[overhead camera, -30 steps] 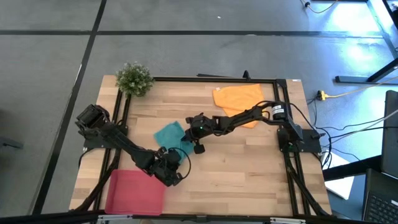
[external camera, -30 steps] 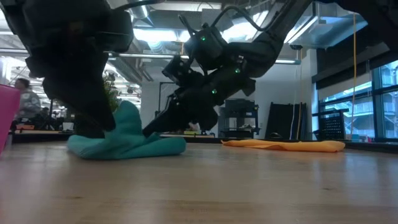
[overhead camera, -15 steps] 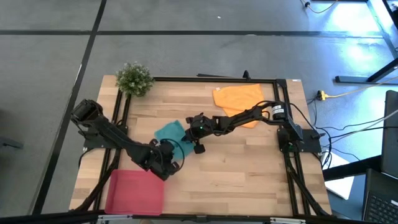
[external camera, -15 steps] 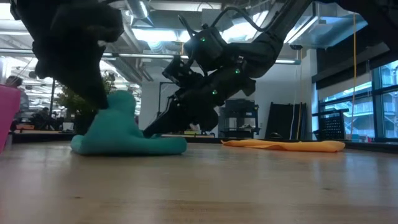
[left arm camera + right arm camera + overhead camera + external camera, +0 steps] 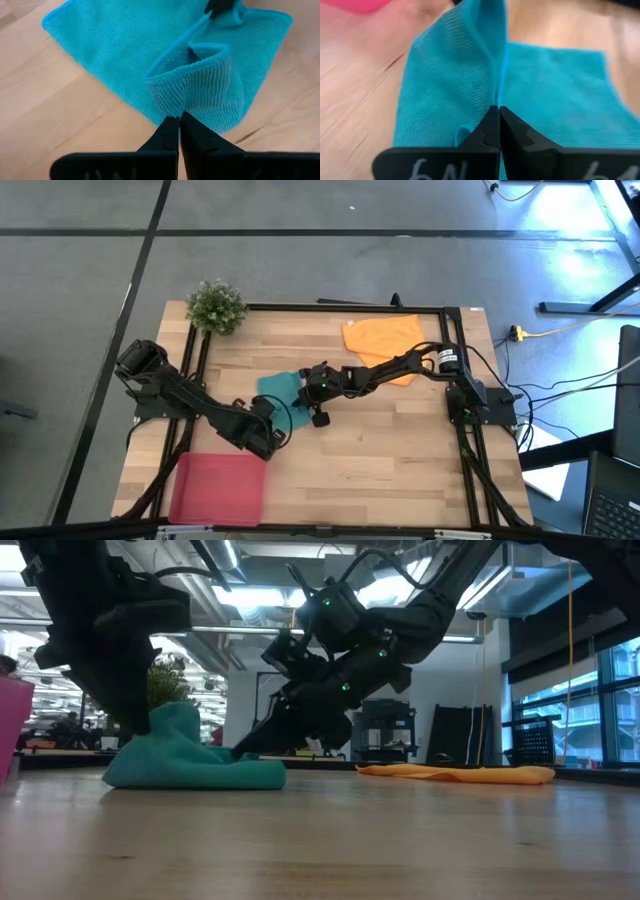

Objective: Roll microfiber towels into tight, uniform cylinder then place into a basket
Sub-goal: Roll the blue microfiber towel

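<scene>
Now, from above, both my grippers work the teal towel, which lies near the middle of the table. My left gripper pinches the towel's front edge, just behind the basket at the front-left corner. My right gripper holds the towel's right side. The orange towel waits flat near the back-right corner, beside the far edge; the plant sits at the back-left corner.

From table height, the teal towel is humped, one end lifted where my left gripper has it, the rest trailing flat toward my right gripper. A sliver of basket shows at the side.

Through my left wrist, my fingers are closed tight on a raised fold of teal towel.

Through my right wrist, my fingers are likewise shut on a standing ridge of the teal towel.

I judge this the start of the roll: the first fold is being turned over. Next I must carry the pinched edge across while keeping it taut and even.

Compared with a second ago, my left gripper has drawn back toward the table's left and the lifted hump has shifted with it; my right arm has not moved.
</scene>
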Controlling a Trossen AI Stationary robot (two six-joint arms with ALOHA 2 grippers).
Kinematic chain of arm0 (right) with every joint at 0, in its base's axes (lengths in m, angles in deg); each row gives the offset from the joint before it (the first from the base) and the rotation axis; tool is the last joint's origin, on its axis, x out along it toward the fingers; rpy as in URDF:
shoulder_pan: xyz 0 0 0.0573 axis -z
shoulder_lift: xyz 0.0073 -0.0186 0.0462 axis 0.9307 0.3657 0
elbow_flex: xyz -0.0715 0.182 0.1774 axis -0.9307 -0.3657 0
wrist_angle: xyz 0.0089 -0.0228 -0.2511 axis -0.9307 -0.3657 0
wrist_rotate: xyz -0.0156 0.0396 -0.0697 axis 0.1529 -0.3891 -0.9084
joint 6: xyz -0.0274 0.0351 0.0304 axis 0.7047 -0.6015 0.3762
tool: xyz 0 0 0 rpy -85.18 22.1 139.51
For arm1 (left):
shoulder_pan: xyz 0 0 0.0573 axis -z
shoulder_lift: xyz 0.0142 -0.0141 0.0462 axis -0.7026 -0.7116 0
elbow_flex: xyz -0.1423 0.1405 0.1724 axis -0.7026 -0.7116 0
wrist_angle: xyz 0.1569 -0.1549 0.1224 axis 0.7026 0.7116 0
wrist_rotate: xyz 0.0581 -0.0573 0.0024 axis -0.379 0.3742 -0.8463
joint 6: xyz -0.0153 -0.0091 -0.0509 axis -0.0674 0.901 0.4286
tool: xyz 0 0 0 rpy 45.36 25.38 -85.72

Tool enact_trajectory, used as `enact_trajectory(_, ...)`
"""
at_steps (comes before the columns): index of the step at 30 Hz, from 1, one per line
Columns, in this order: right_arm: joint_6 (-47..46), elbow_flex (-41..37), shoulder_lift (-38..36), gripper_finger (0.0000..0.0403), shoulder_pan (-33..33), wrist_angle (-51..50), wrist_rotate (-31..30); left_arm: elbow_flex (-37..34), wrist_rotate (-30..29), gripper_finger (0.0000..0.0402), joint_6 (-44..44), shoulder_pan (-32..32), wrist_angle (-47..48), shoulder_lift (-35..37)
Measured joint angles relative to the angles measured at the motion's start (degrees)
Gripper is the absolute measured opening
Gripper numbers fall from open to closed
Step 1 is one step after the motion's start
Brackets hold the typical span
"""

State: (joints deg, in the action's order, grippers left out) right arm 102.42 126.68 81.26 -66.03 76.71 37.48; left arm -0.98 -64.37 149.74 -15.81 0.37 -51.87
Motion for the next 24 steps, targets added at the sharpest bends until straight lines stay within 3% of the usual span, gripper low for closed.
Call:
enact_trajectory(6,-3.4,0.0,-3.3,0.0000,0.3,-0.5,-7.4,0.0,0.2,0.0000,0.0,0.0,0.1,0.0)
enact_trajectory(24,-4.9,0.1,0.5,0.0000,2.9,-0.5,-5.9,0.0,0.6,0.0000,0.0,-0.5,0.1,0.0)
